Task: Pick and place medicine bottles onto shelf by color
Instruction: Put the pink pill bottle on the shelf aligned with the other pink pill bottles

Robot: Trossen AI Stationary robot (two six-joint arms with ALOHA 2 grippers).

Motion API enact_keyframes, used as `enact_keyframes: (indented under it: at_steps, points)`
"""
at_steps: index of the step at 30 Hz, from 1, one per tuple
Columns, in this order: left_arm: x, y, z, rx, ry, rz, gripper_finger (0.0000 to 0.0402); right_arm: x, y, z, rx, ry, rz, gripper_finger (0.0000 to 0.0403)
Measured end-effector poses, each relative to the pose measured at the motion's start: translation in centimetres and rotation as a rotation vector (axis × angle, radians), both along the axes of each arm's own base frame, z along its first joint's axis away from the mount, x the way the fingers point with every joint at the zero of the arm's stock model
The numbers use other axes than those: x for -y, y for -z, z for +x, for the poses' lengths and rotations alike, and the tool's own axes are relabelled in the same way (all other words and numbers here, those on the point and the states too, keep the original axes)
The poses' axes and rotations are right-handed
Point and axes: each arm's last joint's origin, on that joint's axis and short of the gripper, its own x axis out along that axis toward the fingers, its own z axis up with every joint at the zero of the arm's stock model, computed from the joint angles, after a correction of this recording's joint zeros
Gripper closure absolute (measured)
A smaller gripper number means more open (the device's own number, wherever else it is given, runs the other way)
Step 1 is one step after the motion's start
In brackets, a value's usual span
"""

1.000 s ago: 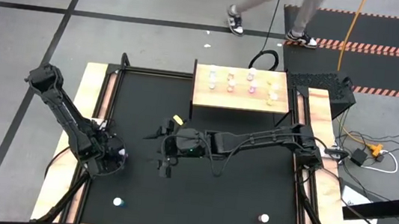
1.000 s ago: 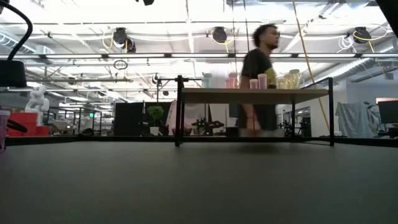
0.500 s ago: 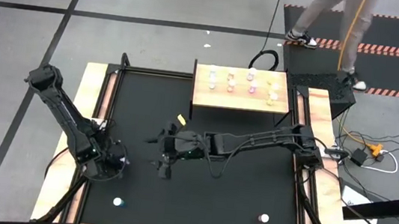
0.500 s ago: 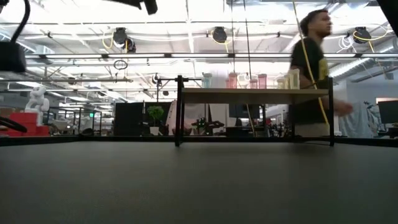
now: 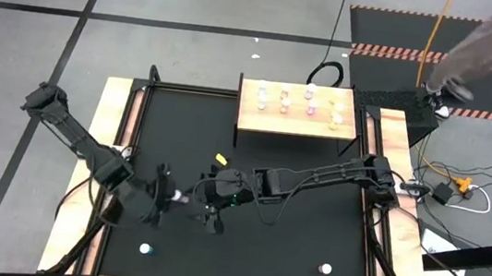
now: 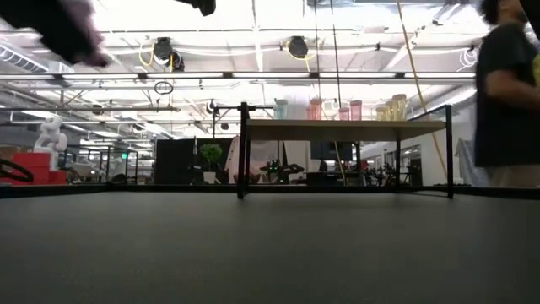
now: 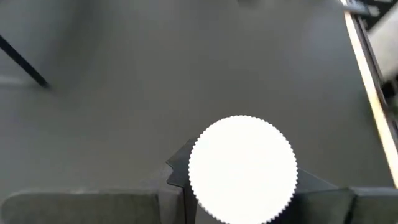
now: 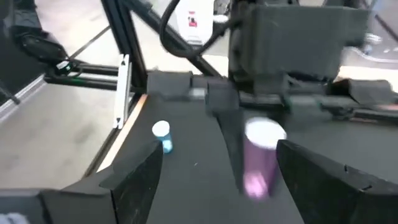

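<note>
My left gripper (image 5: 169, 197) is shut on a pink medicine bottle (image 8: 259, 159) with a white cap (image 7: 242, 168), above the table's near-left part. My right gripper (image 5: 205, 199) stands open just to the bottle's right, its fingers (image 8: 135, 180) spread on either side of the bottle without touching it. A blue bottle (image 5: 146, 249) and another bottle (image 5: 325, 270) stand on the black table near its front edge. The light-wood shelf (image 5: 250, 117) stands at the far edge, carrying several bottles (image 5: 309, 103). My left gripper pinches the pink bottle's body (image 8: 249, 168) below the cap between its two fingers, which slant down from the table's left. The bottle is lifted clear of the table, its cap up. In the left wrist view the cap hides the place of contact.
Pale wooden strips (image 5: 118, 123) edge the black tabletop. A person (image 6: 506, 93) walks behind the table at the far right. Cables and a dark box (image 5: 412, 110) lie off the table's right side. Open black surface lies between the arms and the shelf.
My left gripper has risen from near the table's left edge and swung toward the centre, rolling its wrist, and has lifted the pink bottle clear. My right gripper has shifted slightly toward the near edge. The person has walked to the right.
</note>
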Motion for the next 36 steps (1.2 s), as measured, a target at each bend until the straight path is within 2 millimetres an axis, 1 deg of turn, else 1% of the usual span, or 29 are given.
enact_keyframes:
  at_steps: [3, 6, 11, 15, 22, 28, 32, 36]
  points:
    - [-1.4, -0.7, 1.4, 0.048, -0.020, 0.040, 0.0297, 0.6, -0.1, 0.2, 0.017, 0.030, -0.031, 0.0094]
    - [-2.5, -1.3, 2.5, 0.082, 0.021, 0.062, 0.0297, 1.5, 0.0, 0.3, 0.018, 0.119, -0.084, 0.0094]
    - [-3.5, -1.5, 3.3, 0.097, 0.071, 0.083, 0.0297, 2.7, -0.6, 0.3, 0.025, 0.154, -0.088, 0.0094]
    - [-3.5, -1.6, 3.3, 0.101, 0.101, 0.097, 0.0297, 3.1, -0.4, 0.3, 0.016, 0.129, -0.083, 0.0107]
    - [-3.6, -1.6, 3.4, 0.102, 0.097, 0.103, 0.0297, 3.1, -0.2, 0.2, -0.012, 0.087, -0.080, 0.0158]
    - [-3.6, -1.8, 3.5, 0.126, 0.093, 0.098, 0.0297, 3.9, 0.0, 0.2, -0.037, 0.114, -0.063, 0.0199]
    - [-3.6, -2.0, 3.6, 0.147, 0.077, 0.103, 0.0288, 4.2, -0.1, 0.3, -0.030, 0.125, -0.057, 0.0211]
    - [-3.6, -2.0, 3.6, 0.156, 0.054, 0.120, 0.0279, 4.3, -0.1, 0.3, -0.029, 0.126, -0.056, 0.0213]
